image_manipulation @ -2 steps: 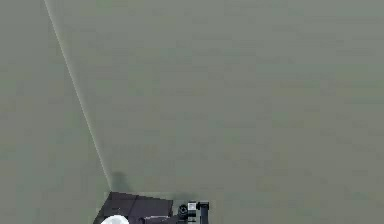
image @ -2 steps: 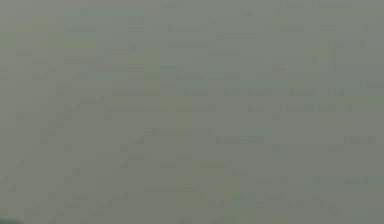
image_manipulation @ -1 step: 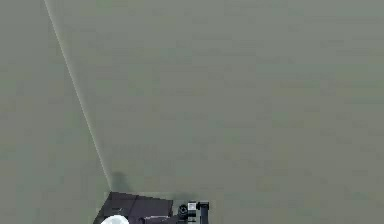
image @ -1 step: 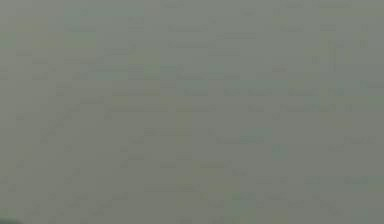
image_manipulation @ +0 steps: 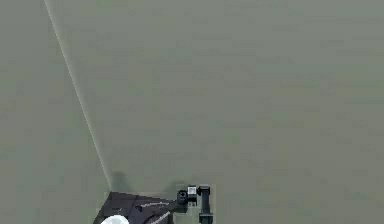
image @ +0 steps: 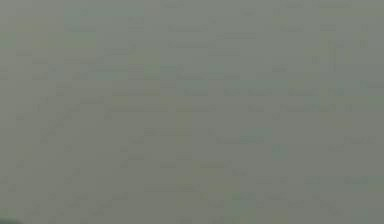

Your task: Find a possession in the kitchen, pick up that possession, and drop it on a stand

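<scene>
Forward view: a plain grey-green wall [image: 190, 110] stands close ahead, with nothing on it to take for a possession or a stand. Arm side view: two walls [image_manipulation: 250, 90] of the same colour meet at a thin pale corner line [image_manipulation: 78, 95] that slants down toward a dark patch [image_manipulation: 128, 203] at the bottom edge, which may be floor or a low surface. The arm [image_manipulation: 206, 208] rises just right of the middle, and the end effector [image_manipulation: 160, 205] points left from it across the dark patch. A pale round shape [image_manipulation: 115, 220] sits at the bottom edge just left of the fingers; I cannot tell what it is. I cannot tell whether the end effector holds anything, nor how its fingers are set. Where the possession lies, and so which way it bears from the end effector, cannot be told here. Judging by the bare corner, the search is not yet done, and the base likely needs to turn away.
</scene>
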Motion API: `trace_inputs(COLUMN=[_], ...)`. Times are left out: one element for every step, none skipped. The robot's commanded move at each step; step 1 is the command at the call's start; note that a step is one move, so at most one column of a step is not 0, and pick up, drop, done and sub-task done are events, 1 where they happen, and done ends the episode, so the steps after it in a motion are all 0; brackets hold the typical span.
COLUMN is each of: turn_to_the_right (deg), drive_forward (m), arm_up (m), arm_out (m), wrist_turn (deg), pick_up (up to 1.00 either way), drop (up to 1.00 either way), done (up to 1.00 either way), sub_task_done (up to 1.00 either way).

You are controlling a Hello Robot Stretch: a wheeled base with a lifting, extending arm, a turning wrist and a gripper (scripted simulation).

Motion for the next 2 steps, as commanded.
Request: trace_inputs(turn_to_the_right=[0.0, 0.0], drive_forward=[0.0, 0.0], arm_up=[0.0, 0.0], arm_out=[-0.08, 0.0], wrist_turn=[0.0, 0.0], pick_up=[0.0, 0.0], drop=[0.0, 0.0], done=[0.0, 1.0], sub_task_done=[0.0, 0.0])
